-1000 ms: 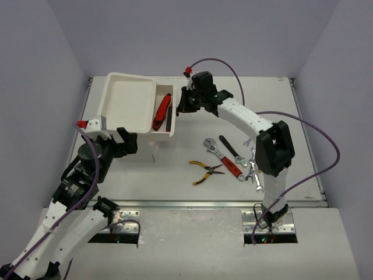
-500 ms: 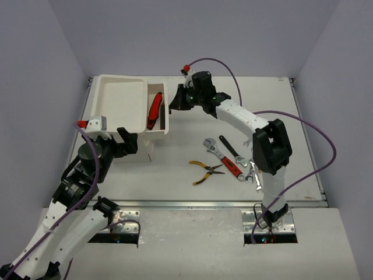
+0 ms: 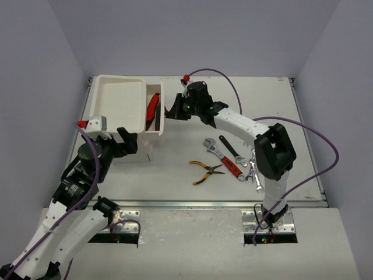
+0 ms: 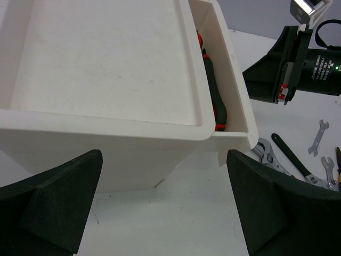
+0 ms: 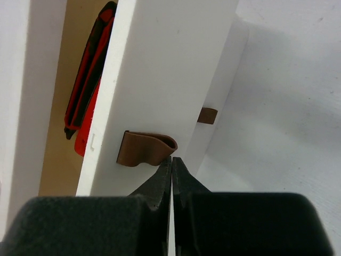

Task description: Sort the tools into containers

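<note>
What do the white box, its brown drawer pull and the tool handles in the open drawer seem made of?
The white box: likely matte moulded plastic, given its uniform colour and rounded corners. The drawer pull: smooth brown plastic or a leather-like strip, unclear; a thin curved tab. The cutter handles: apparently red-and-black rubbery grips; dull finish.

A robotics lab: bare grey walls (image 3: 192, 35) around a white table (image 3: 172, 178) with 2 bolted arms (image 3: 239, 122).

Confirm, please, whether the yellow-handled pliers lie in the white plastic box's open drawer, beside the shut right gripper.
No: the red-and-black-handled cutters lie in that drawer; the yellow-handled pliers lie on the table, as the top external view shows. The rest stands.
</note>
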`<state>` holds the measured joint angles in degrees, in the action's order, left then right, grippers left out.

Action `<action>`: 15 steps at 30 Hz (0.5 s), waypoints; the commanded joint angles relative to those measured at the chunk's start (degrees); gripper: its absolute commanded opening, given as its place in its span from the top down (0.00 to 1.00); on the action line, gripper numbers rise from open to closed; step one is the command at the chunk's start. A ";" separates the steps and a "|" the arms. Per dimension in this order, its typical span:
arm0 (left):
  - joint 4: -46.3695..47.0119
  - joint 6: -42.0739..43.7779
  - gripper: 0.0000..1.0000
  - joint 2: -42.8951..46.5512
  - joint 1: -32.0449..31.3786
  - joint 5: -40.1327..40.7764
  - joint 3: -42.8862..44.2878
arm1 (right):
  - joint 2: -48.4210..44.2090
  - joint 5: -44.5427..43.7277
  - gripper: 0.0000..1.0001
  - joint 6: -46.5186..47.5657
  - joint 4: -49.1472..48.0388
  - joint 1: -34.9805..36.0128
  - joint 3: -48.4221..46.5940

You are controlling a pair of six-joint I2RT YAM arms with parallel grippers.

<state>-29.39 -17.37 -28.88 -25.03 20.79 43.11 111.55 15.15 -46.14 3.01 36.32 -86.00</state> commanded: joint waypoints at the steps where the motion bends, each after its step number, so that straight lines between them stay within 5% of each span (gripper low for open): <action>1: 2.42 0.42 0.00 0.78 0.67 0.77 1.08 | -1.61 3.28 1.00 -0.53 -6.39 2.89 -2.75; 15: 1.17 -1.03 0.00 4.09 1.39 6.10 1.56 | 6.31 5.59 1.00 -1.78 -6.28 5.19 -10.83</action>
<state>-29.76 -17.72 -26.20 -24.58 24.31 43.11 116.36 18.65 -46.45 1.14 39.56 -94.92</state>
